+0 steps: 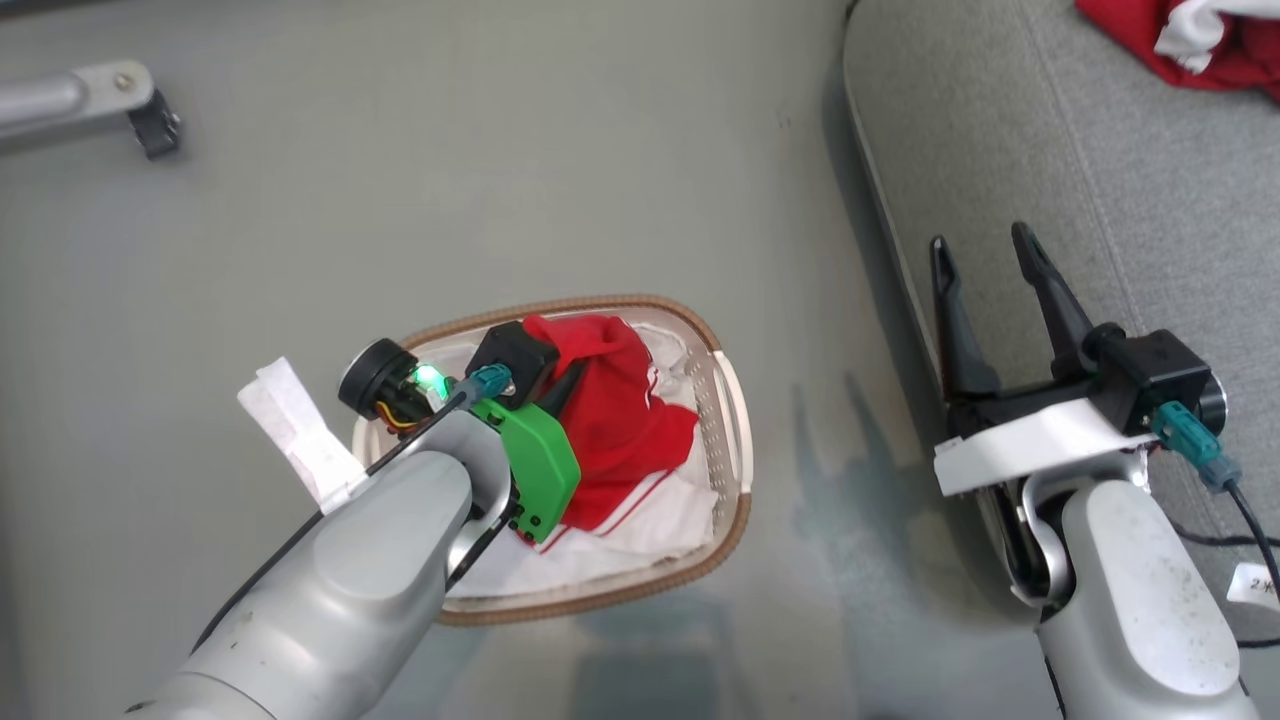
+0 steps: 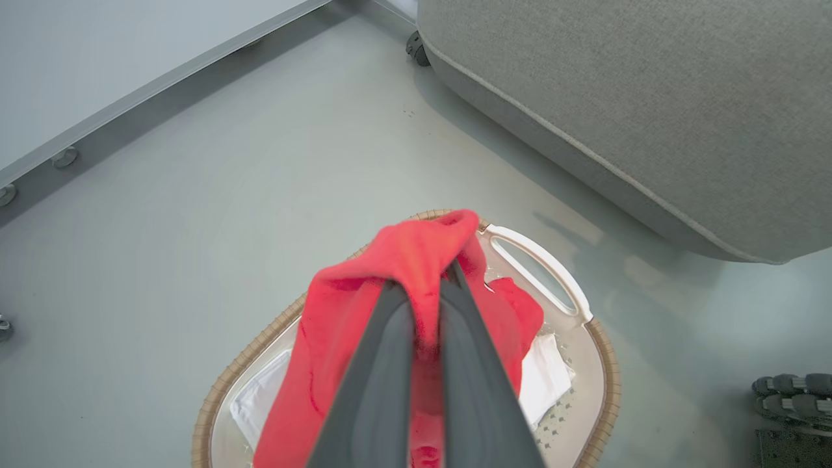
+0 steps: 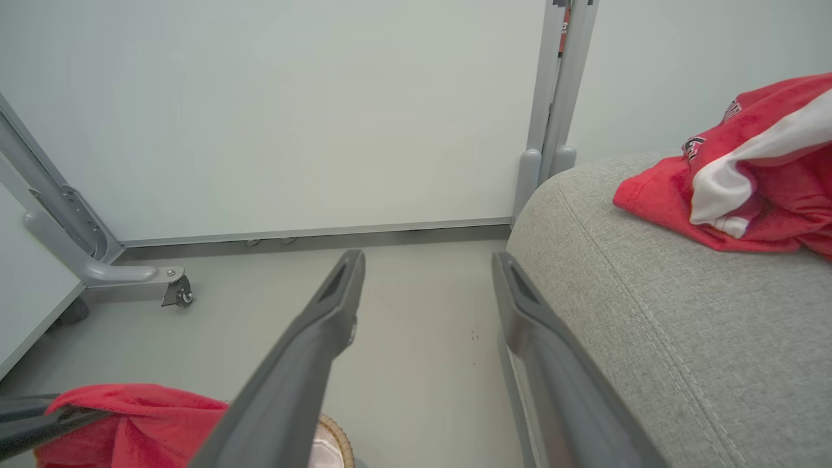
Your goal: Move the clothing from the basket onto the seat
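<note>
Left gripper (image 2: 426, 281), closest in, is pinched tight on a red jersey (image 1: 625, 410), with a fold bunched between its fingers above the basket (image 1: 738, 420) and the rest of the cloth draped down onto the white liner (image 1: 640, 545) inside. Basket sits on the floor (image 1: 500, 180) near the seat (image 1: 1100, 170). Right gripper (image 1: 980, 240) hangs empty at the seat's edge, fingers spread wide, and a second jersey (image 1: 1125, 25) lies crumpled on the seat, far right.

white tag (image 1: 1258, 585), begins "2", rest cut off, jersey (image 3: 656, 195) lettering illegible
</note>
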Available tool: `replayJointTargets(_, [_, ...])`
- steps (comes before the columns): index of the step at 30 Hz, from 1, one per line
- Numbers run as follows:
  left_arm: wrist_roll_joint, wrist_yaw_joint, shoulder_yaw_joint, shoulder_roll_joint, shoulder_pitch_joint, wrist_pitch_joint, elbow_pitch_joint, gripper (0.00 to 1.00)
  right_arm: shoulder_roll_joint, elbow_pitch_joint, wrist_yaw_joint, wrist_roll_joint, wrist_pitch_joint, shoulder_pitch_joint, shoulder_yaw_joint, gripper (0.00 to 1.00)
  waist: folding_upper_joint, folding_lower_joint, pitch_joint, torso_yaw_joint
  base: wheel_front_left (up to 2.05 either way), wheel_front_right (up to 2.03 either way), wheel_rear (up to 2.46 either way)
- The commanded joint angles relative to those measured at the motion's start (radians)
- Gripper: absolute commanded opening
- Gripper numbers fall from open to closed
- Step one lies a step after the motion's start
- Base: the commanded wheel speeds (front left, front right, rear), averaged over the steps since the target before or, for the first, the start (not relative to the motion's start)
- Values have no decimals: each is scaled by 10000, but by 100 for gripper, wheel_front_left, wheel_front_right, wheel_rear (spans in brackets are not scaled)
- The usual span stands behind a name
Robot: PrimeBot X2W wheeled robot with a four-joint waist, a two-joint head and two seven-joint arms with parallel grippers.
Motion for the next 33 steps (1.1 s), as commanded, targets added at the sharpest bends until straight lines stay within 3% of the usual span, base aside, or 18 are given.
replayJointTargets(1, [-63,-22,-120,95,-110,41,-126,0,-42,71,-14,0,-48,263,-49,100,0,0,-1085,528,0,0,0])
replayJointTargets(17, [-1284,-21,-680,806,-1788,868,-2235,0,-40,511,-14,180,-48,936,249,100,0,0,-2830,793,0,0,0])
replayJointTargets(33, [-1890,-21,-336,1015,-3665,1571,-2828,0,-39,734,-14,240,-48,710,1331,100,0,0,-3766,217,0,0,0])
